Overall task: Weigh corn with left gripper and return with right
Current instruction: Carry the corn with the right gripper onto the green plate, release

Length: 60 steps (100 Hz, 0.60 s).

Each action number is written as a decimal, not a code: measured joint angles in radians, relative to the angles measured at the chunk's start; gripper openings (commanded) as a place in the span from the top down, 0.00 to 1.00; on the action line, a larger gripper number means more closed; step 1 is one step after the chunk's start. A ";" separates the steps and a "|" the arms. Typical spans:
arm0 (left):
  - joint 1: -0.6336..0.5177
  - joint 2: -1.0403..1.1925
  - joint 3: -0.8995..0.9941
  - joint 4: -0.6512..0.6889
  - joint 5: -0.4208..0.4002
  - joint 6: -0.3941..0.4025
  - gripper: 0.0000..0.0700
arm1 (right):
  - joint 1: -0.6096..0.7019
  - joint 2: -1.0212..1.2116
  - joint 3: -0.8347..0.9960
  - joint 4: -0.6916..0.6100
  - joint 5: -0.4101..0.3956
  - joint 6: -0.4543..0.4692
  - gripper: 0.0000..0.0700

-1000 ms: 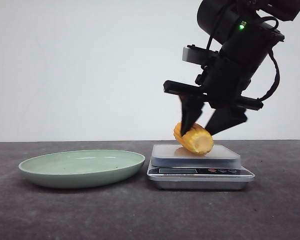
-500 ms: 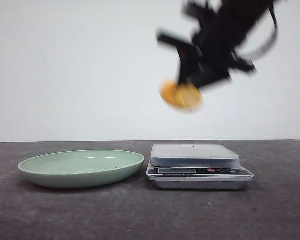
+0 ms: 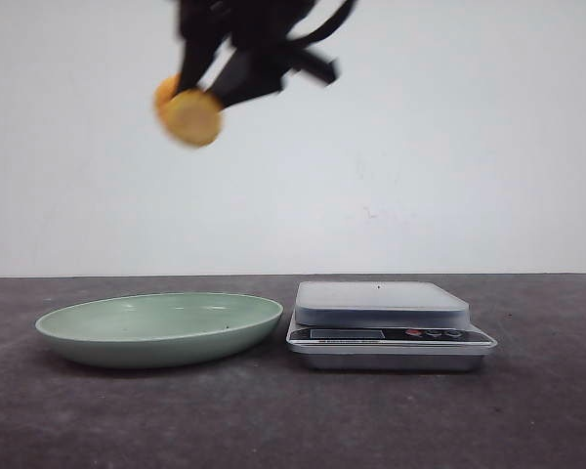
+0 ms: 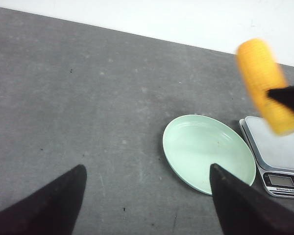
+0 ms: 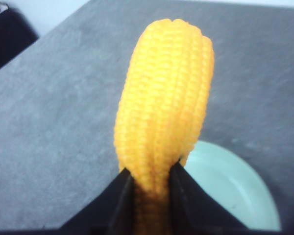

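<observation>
We are counting one corn, one plate, one scale and two hands, the right and the left, over one surface.

Readable text: "Electronic Scale" on the scale's front panel.

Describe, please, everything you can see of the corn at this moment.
The corn is a short, stubby orange-yellow cob with neat ribbed rows of kernels and a paler, rounded cut end facing the front camera. It hangs in the air, high above the green plate, clear of the scale. The right gripper is shut around the middle, both ends sticking out free beyond the fingers. Nothing else touches it. Motion blur softens it in the front view.
</observation>
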 measured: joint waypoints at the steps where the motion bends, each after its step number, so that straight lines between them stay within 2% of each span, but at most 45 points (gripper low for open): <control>1: 0.000 0.000 0.000 0.000 0.000 0.000 0.33 | 0.002 0.009 0.002 0.000 0.002 0.002 1.00; 35: 0.000 0.000 0.000 -0.006 0.000 -0.008 0.33 | 0.008 0.240 0.011 -0.002 0.017 0.087 0.99; 38: 0.000 0.000 0.000 -0.010 0.000 -0.008 0.33 | 0.008 0.251 0.011 -0.002 0.018 0.090 0.93; 41: 0.000 0.000 0.000 -0.013 0.000 -0.008 0.33 | 0.007 0.258 0.011 -0.003 0.018 0.093 0.83; 50: 0.000 0.000 0.000 -0.027 0.000 -0.008 0.33 | 0.008 0.265 0.011 -0.003 0.018 0.095 0.40; 53: 0.000 0.000 0.000 -0.031 0.000 -0.008 0.33 | 0.008 0.265 0.011 -0.001 0.018 0.096 0.30; 56: 0.000 0.000 0.000 -0.033 0.000 -0.008 0.33 | 0.008 0.265 0.011 0.003 0.018 0.096 0.24; 60: 0.000 0.000 0.000 -0.033 0.000 -0.008 0.33 | 0.008 0.265 0.011 0.012 0.017 0.097 0.22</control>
